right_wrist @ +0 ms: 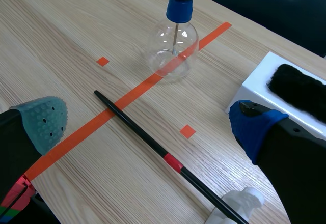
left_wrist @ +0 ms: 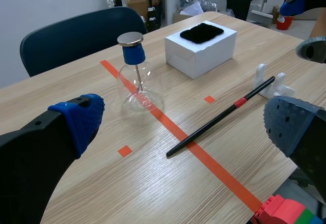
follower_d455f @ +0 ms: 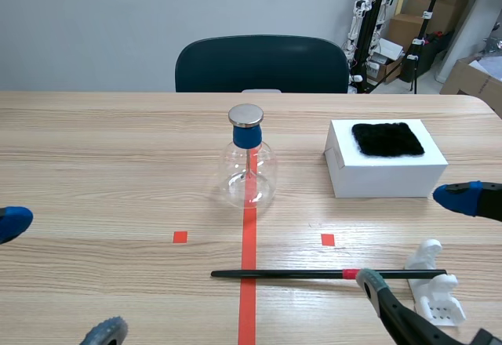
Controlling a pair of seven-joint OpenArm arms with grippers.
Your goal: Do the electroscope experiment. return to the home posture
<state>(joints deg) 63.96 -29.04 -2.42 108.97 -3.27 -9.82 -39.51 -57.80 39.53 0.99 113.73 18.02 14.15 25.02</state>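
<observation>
The electroscope, a clear flask [follower_d455f: 249, 171] with a blue stopper and metal cap, stands on the red tape line mid-table. A black rod [follower_d455f: 314, 274] with a red band lies in front of it, one end resting on a white stand [follower_d455f: 435, 286]. My left gripper [follower_d455f: 55, 278] is raised at the near left, open and holding nothing; in its own view [left_wrist: 183, 127] the flask [left_wrist: 137, 81] and rod [left_wrist: 219, 119] lie ahead. My right gripper [follower_d455f: 417, 239] is open at the near right, over the rod's stand end; in its view [right_wrist: 147, 124] the rod [right_wrist: 153, 142] passes between the fingers and below them.
A white box [follower_d455f: 384, 168] with a black fur pad [follower_d455f: 388, 139] on top stands right of the flask. A dark blue chair [follower_d455f: 261, 63] is pushed in at the far edge. Coloured blocks [left_wrist: 285, 211] show under the left wrist camera.
</observation>
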